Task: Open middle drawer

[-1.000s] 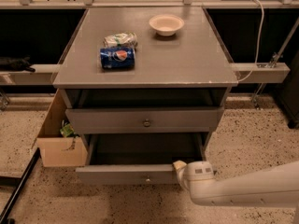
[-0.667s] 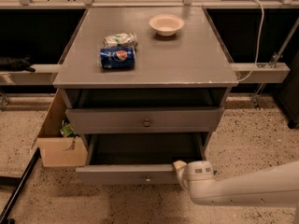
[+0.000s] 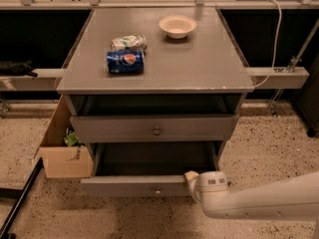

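A grey wooden cabinet (image 3: 199,68) stands on a speckled stone floor (image 3: 269,148), with an open cardboard box (image 3: 62,156) at its left. On its top are a blue soda can (image 3: 124,61) on its side and a cream bowl (image 3: 177,26). The grey flat-fronted middle drawer (image 3: 129,185), low on the cabinet, juts out toward the onlooker, its front running left to right. The white gripper (image 3: 192,178) sits at the right end of the drawer front; whether it grasps cannot be told.

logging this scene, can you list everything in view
cabinet: one, grey, centre
bowl: one, cream, cabinet top, back
can: one, blue, lying on cabinet top
crumpled packet: one, pale, behind the can
top drawer: one, grey, slightly open
middle drawer: one, grey, pulled out farther
cardboard box: one, brown, floor left of cabinet
cable: one, white, right of cabinet
arm: one, white, lower right
gripper: one, white, at middle drawer's right front end
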Controlling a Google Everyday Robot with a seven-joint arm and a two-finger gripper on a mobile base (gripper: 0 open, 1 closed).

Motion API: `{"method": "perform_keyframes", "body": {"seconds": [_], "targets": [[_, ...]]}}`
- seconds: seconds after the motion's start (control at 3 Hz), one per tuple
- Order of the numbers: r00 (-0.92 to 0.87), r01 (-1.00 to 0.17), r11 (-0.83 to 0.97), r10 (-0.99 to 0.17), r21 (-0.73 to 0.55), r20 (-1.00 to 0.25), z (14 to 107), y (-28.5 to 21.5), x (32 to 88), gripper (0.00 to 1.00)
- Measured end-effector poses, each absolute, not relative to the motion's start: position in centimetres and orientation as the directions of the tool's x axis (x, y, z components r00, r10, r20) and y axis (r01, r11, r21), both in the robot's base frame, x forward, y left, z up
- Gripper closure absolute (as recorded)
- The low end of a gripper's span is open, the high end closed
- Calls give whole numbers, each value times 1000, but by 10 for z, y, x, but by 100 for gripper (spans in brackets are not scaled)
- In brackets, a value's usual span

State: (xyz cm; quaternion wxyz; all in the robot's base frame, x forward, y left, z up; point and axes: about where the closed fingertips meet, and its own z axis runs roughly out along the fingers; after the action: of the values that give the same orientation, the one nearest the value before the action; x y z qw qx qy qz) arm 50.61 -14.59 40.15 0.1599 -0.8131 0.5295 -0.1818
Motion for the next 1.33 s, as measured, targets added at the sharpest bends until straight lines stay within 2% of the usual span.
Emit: {"method": "perform_keyframes", "body": {"seconds": [0.33, 0.67, 1.33], "targets": [[373, -803, -388, -919, -452, 126, 401, -146, 506, 12], [373, -803, -388, -919, -452, 126, 401, -146, 506, 7], [366, -801, -399, -916, -447, 162, 397, -150, 498, 53]]}}
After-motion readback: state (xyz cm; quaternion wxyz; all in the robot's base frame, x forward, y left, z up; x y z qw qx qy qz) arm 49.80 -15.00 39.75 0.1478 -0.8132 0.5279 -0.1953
